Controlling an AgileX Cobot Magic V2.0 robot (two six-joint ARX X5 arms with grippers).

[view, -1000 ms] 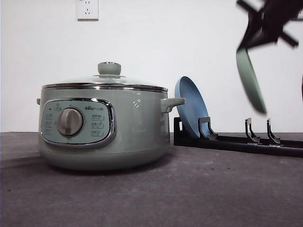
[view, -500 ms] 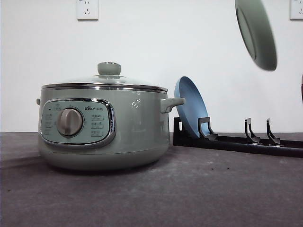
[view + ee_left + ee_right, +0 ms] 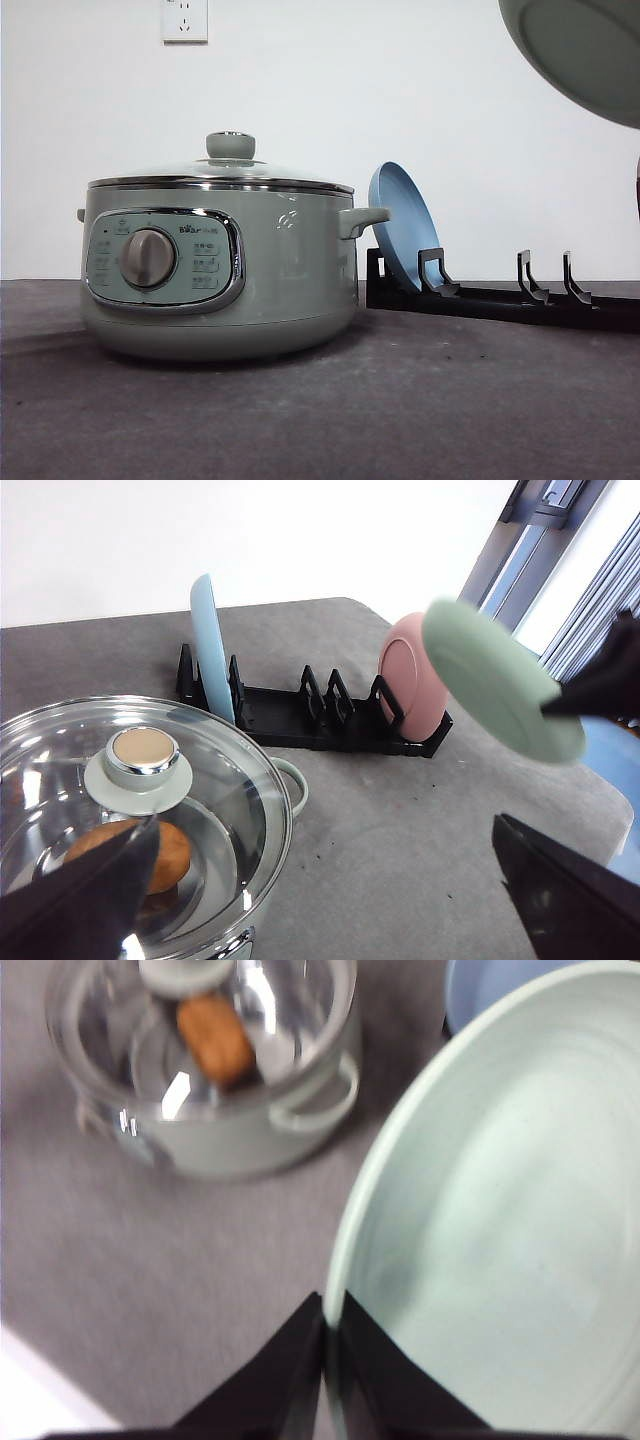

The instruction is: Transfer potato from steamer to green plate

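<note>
The steamer point(image 3: 215, 265) stands on the table at centre-left with its glass lid point(image 3: 215, 810) on. The orange-brown potato point(image 3: 160, 855) lies inside it, seen through the glass, also as potato point(image 3: 213, 1040) in the right wrist view. The green plate point(image 3: 585, 50) hangs high in the air at the right, tilted. My right gripper point(image 3: 326, 1315) is shut on the rim of the green plate point(image 3: 500, 1220). My left gripper point(image 3: 320, 910) hovers open above the steamer's right side, with nothing between its fingers point(image 3: 85, 895).
A black dish rack point(image 3: 500, 298) stands behind and right of the steamer. It holds a blue plate point(image 3: 400, 225) at its left end and a pink plate point(image 3: 405, 680) at its far end. Grey table point(image 3: 420, 400) lies open in front of the rack.
The green plate has risen and swung from nearly edge-on to showing its underside, now larger in the front view. The right gripper has left the top of that view. The steamer has not moved.
</note>
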